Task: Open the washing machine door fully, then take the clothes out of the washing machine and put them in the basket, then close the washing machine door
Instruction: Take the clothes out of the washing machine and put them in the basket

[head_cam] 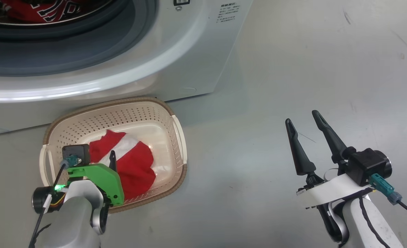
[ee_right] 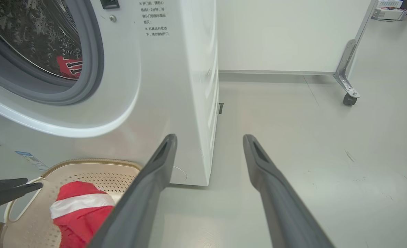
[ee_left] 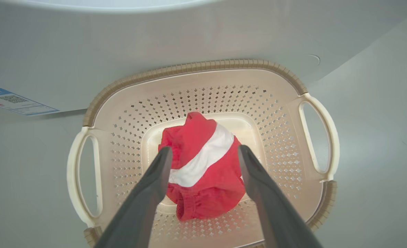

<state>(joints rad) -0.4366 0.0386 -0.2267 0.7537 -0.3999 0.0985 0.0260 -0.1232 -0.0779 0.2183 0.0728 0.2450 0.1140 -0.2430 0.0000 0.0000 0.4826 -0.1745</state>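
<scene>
Above the basket (ee_left: 196, 67), the left gripper (ee_left: 205, 148) is fully spread and empty over a crumpled bright red garment (ee_left: 210, 186) with a broad white stripe lying inside the basket; well right of the basket, the right gripper (head_cam: 301, 117) is likewise spread, empty.

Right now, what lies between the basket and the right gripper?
Nothing: bare floor separates the basket from the right gripper, seen in the head view.

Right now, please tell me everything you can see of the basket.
The basket is cream perforated plastic, rectangular with rounded corners, with a brown woven-look rim and a white loop handle on each short side. It stands upright on the grey floor, just before the washing machine. One crumpled red garment with a white stripe lies inside.
</scene>
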